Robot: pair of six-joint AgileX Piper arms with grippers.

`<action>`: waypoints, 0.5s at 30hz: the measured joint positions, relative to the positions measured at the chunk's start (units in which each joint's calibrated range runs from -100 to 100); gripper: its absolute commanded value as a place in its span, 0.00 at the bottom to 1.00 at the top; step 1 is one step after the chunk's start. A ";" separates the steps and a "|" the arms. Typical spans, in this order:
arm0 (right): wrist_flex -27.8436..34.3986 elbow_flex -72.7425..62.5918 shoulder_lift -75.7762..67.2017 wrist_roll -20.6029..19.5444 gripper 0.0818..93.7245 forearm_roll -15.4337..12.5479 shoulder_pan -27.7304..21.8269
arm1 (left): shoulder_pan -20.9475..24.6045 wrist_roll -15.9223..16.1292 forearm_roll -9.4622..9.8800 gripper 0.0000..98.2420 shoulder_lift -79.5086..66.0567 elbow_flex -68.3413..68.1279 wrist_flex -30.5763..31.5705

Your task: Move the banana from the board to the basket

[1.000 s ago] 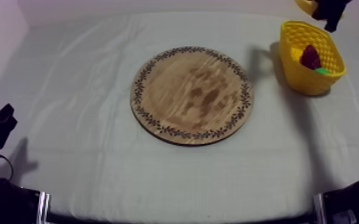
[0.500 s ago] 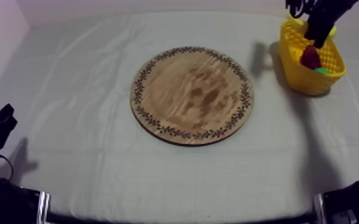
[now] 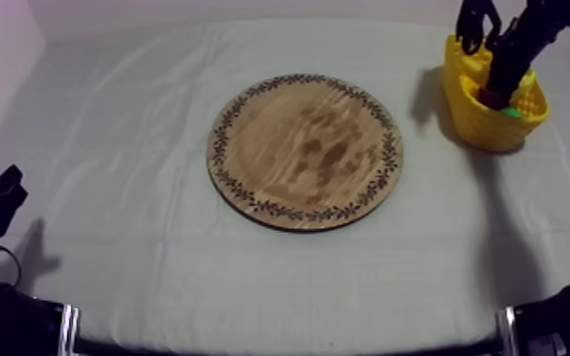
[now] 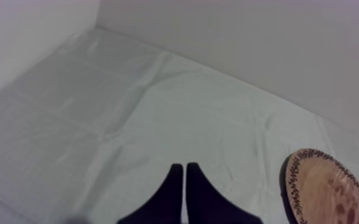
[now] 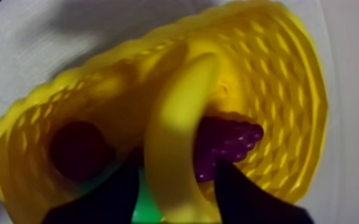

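The robot's right fingers (image 5: 179,170), two black prongs, are opening around a curved yellow toy banana (image 5: 173,119), one prong to each side of it. The banana runs out from between them into the mouth of a yellow plastic lattice basket (image 5: 277,71). Just past the tip of one finger lies a bunch of purple toy grapes (image 5: 229,140), touching the banana's side. Past the other finger, farther off and near the basket's wall, sits a small red fruit (image 5: 77,149), dark and round. A patch of green shows close against that same finger, though what it is cannot be told. In the top view these fingers reach down inside the basket, well apart from the round wooden board with a patterned rim (image 3: 305,151), which lies bare at the middle of the surface (image 3: 137,142) under its grey-white cloth

The left fingers (image 4: 185,179) lie pressed together as a narrow black wedge and hold nothing. Plain cloth stretches ahead of their tips, and the board's edge lies off to one side of them, well apart
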State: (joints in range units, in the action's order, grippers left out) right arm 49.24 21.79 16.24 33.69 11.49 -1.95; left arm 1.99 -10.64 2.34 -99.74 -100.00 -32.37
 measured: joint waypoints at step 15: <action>-3.88 6.69 -9.42 -1.81 0.04 -5.12 0.16 | 0.00 0.00 0.00 0.00 0.00 0.00 0.00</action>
State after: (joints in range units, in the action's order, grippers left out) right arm 45.35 28.48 6.83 31.89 6.37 -1.79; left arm 1.99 -10.64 2.34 -99.74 -100.00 -32.37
